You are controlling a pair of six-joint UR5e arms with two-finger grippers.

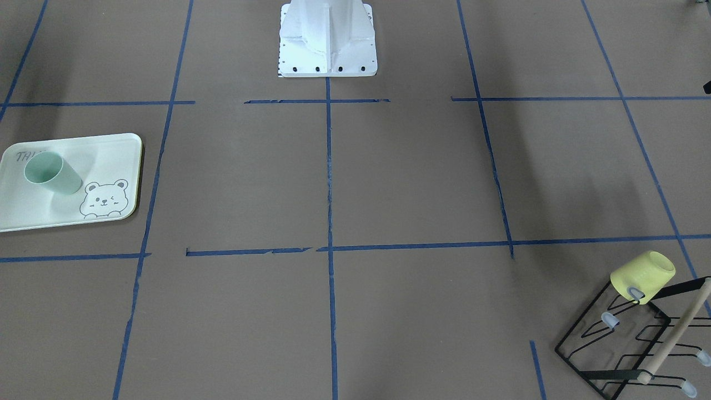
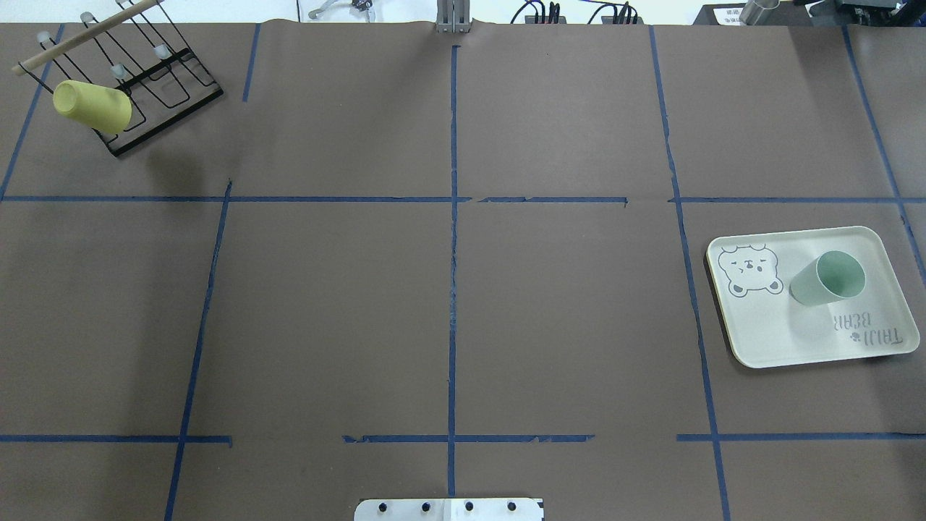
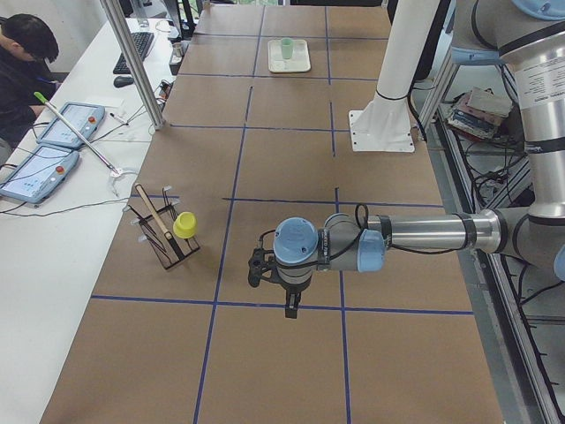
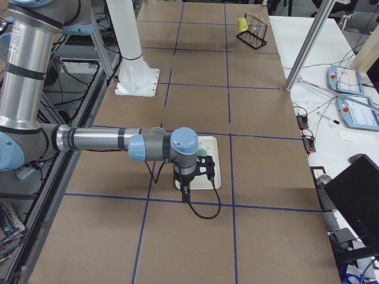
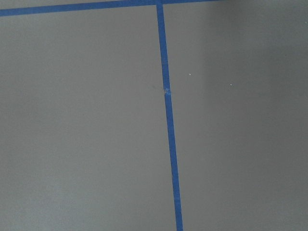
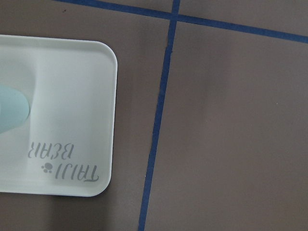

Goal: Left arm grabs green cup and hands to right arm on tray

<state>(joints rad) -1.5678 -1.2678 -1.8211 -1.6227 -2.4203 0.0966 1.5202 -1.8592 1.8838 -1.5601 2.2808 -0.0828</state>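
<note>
The green cup (image 2: 828,278) stands upright, mouth up, on the tray (image 2: 781,340) at the table's right side. It also shows in the front view (image 1: 53,173) on the tray (image 1: 111,161), and in the right wrist view (image 6: 12,108). My right gripper (image 4: 207,166) hovers above the tray (image 4: 214,180), beside the cup; I cannot tell whether it is open or shut. My left gripper (image 3: 257,268) hangs over bare table near the middle, far from the cup (image 3: 286,48); I cannot tell its state either. Neither gripper shows in the overhead or front views.
A yellow cup (image 2: 92,106) hangs on a black wire rack (image 2: 159,79) with a wooden handle at the far left corner. The white robot base (image 1: 328,44) stands at the table's near-middle edge. Blue tape lines cross the brown table.
</note>
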